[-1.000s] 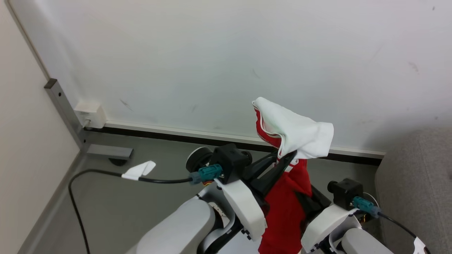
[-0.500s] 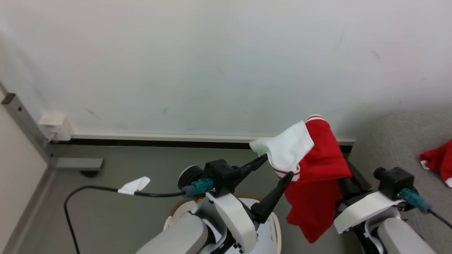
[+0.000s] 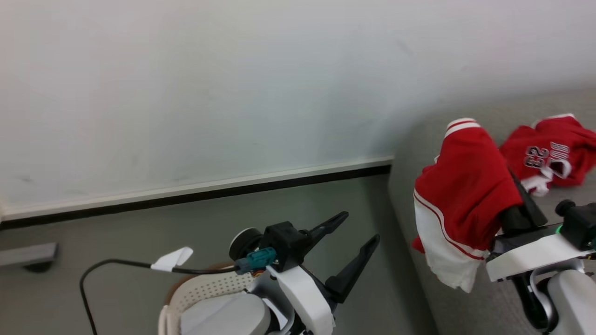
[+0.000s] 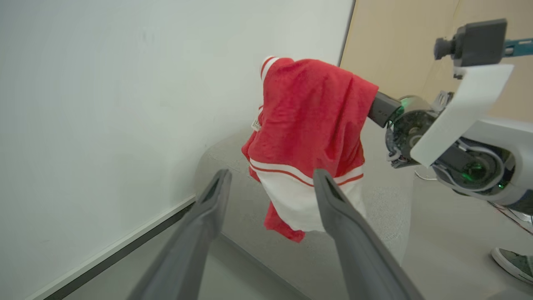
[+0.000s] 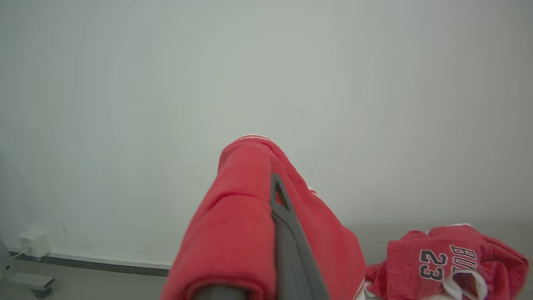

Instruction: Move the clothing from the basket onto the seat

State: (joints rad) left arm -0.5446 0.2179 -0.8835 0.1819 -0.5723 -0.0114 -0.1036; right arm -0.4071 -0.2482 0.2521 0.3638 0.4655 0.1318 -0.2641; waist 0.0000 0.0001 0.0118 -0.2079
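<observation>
Seat (image 3: 470,311) at 3 o'clock; right pincer (image 5: 275,187) clamps red garment (image 3: 465,177), left pincer (image 3: 359,227) gapes empty, so we carry deeper before release.

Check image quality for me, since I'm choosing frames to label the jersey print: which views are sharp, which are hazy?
Head view: flat, even light, the lying garment sharp, its 23 legible. Left wrist view: the hanging garment crisp, the left gripper slightly soft near the lens. Right wrist view: hazy and washed out, the hanging garment a soft red mass, the 23 readable.
</observation>
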